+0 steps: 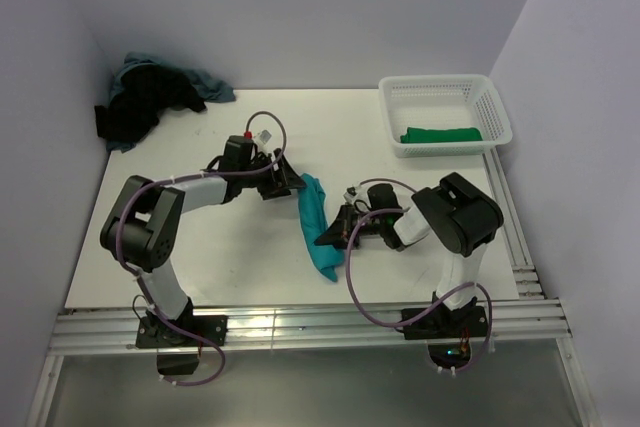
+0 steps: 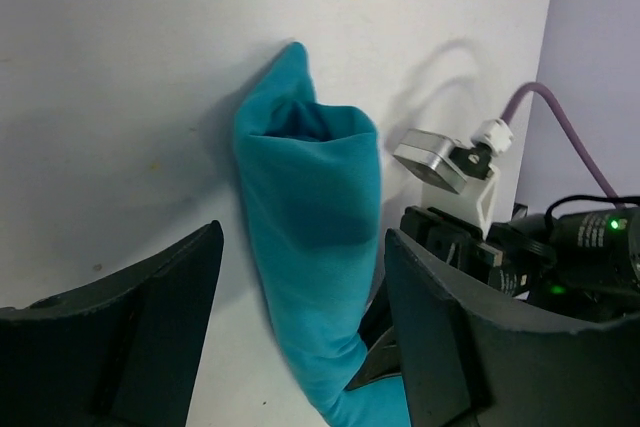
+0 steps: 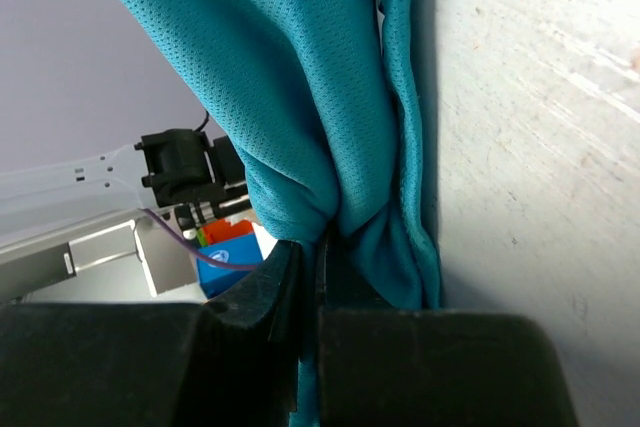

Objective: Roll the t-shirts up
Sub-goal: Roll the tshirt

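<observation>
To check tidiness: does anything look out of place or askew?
The teal t-shirt lies as a loose roll, one end gaping open, the other pinched in the right gripper. A heap of dark shirts sits in the far-left corner.

white table boxed in by pale lilac walls

a matte white table (image 1: 300, 137) fills the middle, closed in on 3 sides by plain lilac panels: the back wall (image 1: 300, 7), left wall (image 1: 40, 147) and right wall (image 1: 590, 147). aluminium rails (image 1: 300, 325) run along its near edge, catching a bright glare. below them lies a dull grey floor (image 1: 320, 387).
</observation>
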